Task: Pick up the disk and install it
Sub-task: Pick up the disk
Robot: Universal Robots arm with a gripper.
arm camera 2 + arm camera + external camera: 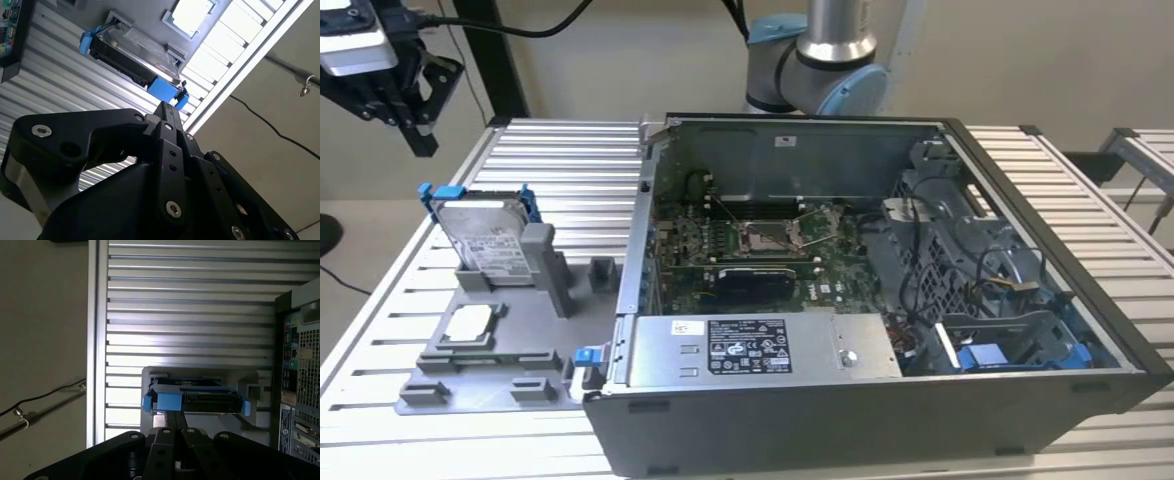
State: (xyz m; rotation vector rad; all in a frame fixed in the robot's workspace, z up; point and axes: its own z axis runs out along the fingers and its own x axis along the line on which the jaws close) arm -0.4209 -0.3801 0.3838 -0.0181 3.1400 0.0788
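The disk (pixel 487 238) stands upright on its edge in a grey holder (pixel 520 300) on the table, at the exterior view's left. It is silver-grey with a white label and a blue frame. My gripper (pixel 420 143) hangs a short way above it, over the left end of its blue frame. Both wrist views look down past the black fingers (pixel 165 432) at the disk (pixel 195 397) (pixel 135 50) below. The fingertips meet at a point (pixel 167 107) with nothing between them, so the gripper is shut and empty.
An open computer case (pixel 881 300) fills the table's middle and right, with a motherboard (pixel 747 245), a grey power supply (pixel 761 348) and a drive cage with blue clips (pixel 987 355). A small square processor chip (pixel 470 322) lies on the holder. The arm's base (pixel 821 60) stands behind the case.
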